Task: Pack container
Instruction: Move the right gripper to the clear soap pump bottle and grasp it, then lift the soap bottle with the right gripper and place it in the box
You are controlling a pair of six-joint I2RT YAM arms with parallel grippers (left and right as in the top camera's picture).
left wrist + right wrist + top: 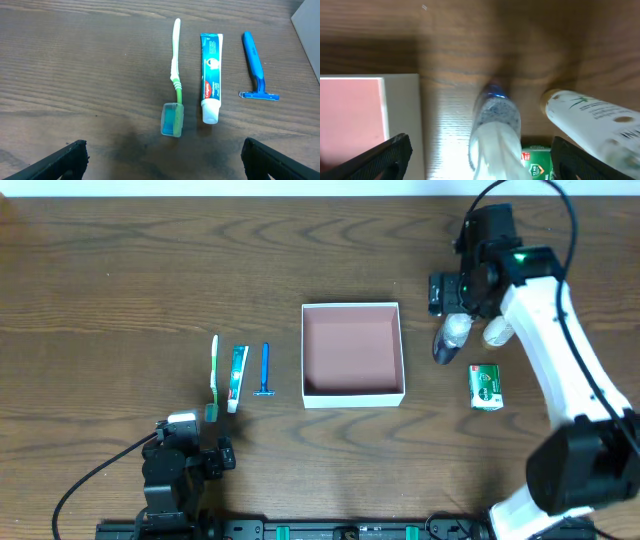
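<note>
The container (353, 395), a shallow square white box with a pinkish-brown inside, sits mid-table; its corner shows in the right wrist view (400, 95). A clear tube with a dark cap (450, 338) (495, 125) and a white bottle (497, 331) (595, 120) lie to its right, with a small green box (486, 387) (536, 162) in front of them. My right gripper (452, 292) (480, 160) is open above the tube. A green toothbrush (213, 375) (175, 80), toothpaste (237, 377) (211, 75) and a blue razor (265, 370) (256, 67) lie left of the container. My left gripper (190, 455) (162, 160) is open, short of them.
The wooden table (120, 270) carries nothing else. The right arm's white links (560, 360) reach from the front right corner over the table's right side. Cables (90, 480) trail at the front left by the left arm's base.
</note>
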